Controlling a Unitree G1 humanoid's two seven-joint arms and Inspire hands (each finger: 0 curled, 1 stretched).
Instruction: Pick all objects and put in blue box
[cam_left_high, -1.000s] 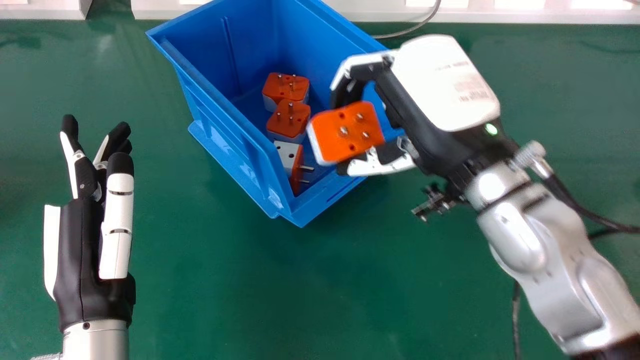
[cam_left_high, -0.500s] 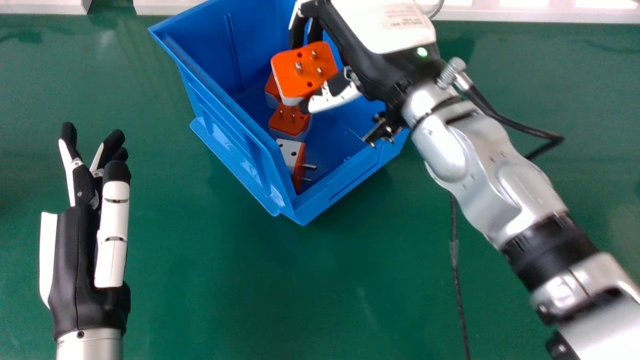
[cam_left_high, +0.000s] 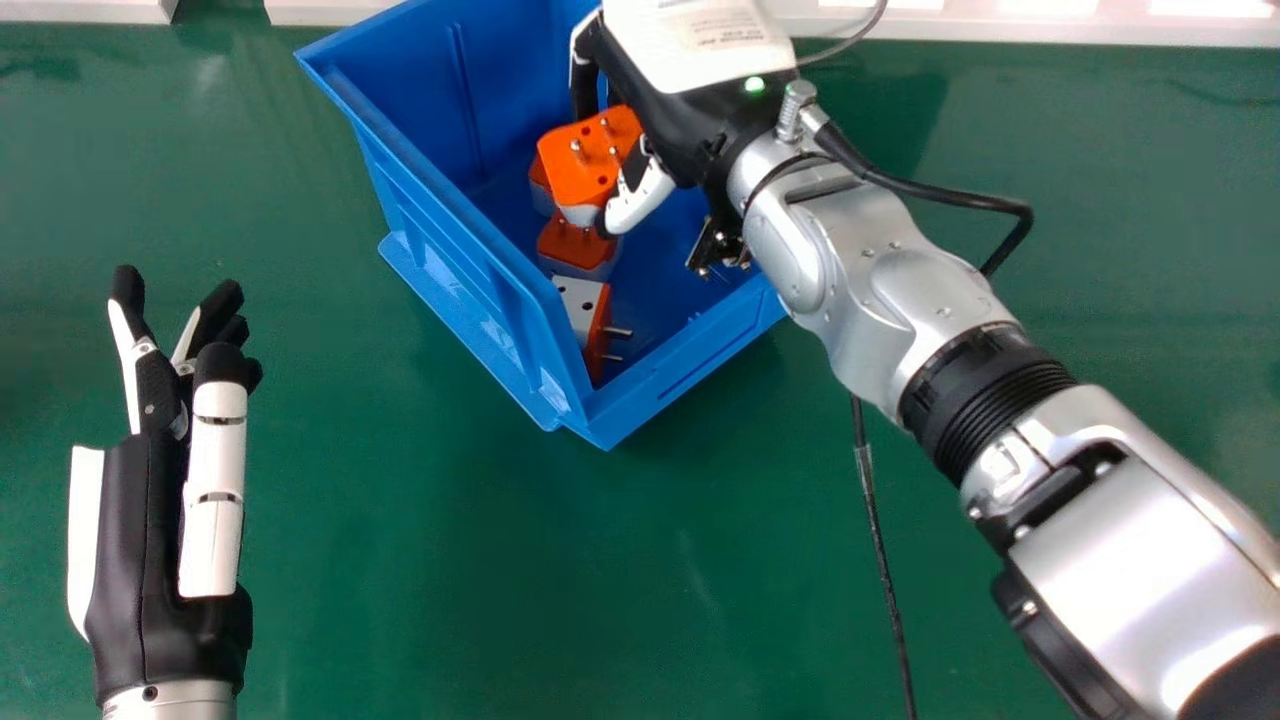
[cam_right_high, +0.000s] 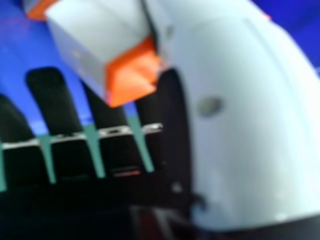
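In the head view, the right hand (cam_left_high: 680, 130) is closed around an orange-and-white plug adapter (cam_left_high: 585, 165), thumb on one side and fingers on the other, within the blue box (cam_left_high: 430, 230). The adapter is tilted, its pins showing. Behind it, partly hidden, sits another adapter (cam_left_high: 540, 178); nearer are an orange-topped adapter (cam_left_high: 577, 243) and one on its side (cam_left_high: 600, 335). The left hand (cam_left_high: 150, 540) is relaxed above the green desk (cam_left_high: 450, 600).

In the right hand view, the held adapter is beside the thumb (cam_right_high: 250, 120), beyond the dark fingers (cam_right_high: 52, 95).
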